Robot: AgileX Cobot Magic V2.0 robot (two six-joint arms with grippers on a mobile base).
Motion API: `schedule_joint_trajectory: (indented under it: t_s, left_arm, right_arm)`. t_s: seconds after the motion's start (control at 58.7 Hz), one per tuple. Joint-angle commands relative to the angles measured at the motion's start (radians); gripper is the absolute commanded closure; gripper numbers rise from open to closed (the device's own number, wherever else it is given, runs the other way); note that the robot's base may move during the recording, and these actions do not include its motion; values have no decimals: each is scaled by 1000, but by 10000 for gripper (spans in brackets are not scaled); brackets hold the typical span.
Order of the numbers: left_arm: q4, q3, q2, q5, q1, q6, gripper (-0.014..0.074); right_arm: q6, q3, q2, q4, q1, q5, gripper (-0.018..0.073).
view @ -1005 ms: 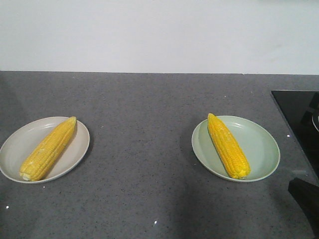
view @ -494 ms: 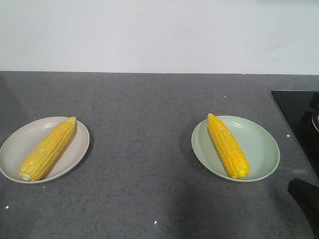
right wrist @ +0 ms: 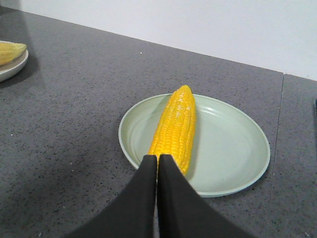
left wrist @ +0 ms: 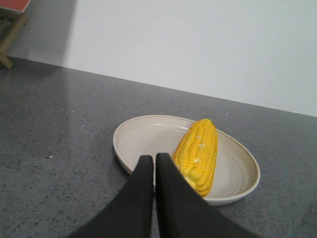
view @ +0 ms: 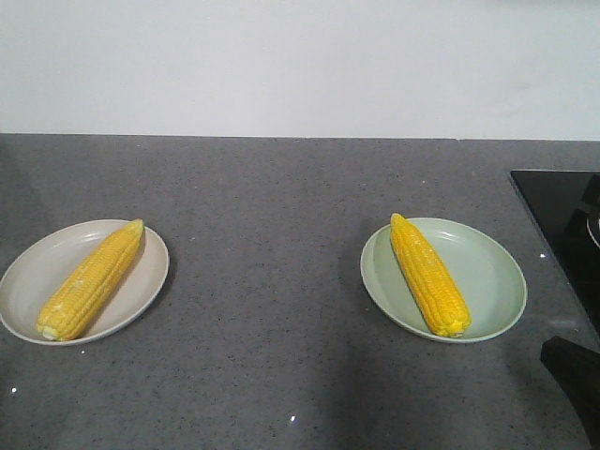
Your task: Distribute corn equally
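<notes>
**One corn on each plate**

Nothing has moved since a second ago. That likely means the sharing is done: each plate has one corn.

The left pincer [left wrist: 151, 159] is pressed together and holds nothing. Just past its tips sits the cream plate [left wrist: 133, 139] with a corn [left wrist: 198, 153].

The right pincer [right wrist: 157, 158] is pressed together too, and empty. The green plate [right wrist: 233, 148] with its corn [right wrist: 176, 126] lies right ahead of it.

The pincer tips hide the near end of each corn. A black thing [view: 572, 375] is cut off at the edge, and I cannot tell what it is.

I see a speckled grey stone-look counter [view: 272, 244], faintly glossy; two smooth matt plates [view: 141, 281] [view: 487, 272]; bumpy, waxy-looking corn [view: 92, 278] [view: 428, 273]; a glossy black panel [view: 562, 216] at its right edge.
</notes>
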Motion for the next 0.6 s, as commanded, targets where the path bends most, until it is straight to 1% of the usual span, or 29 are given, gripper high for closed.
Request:
schedule_joint_trajectory:
  t_s: [0.0,0.579]
  left_arm:
    - [-1,-23,-15,-66,-6,-10,603]
    - [-1,-23,-15,-66,-6,-10,603]
  right_arm:
    - [-11,-27,6,26,-5,-31,561]
    - [-11,-27,6,26,-5,-31,561]
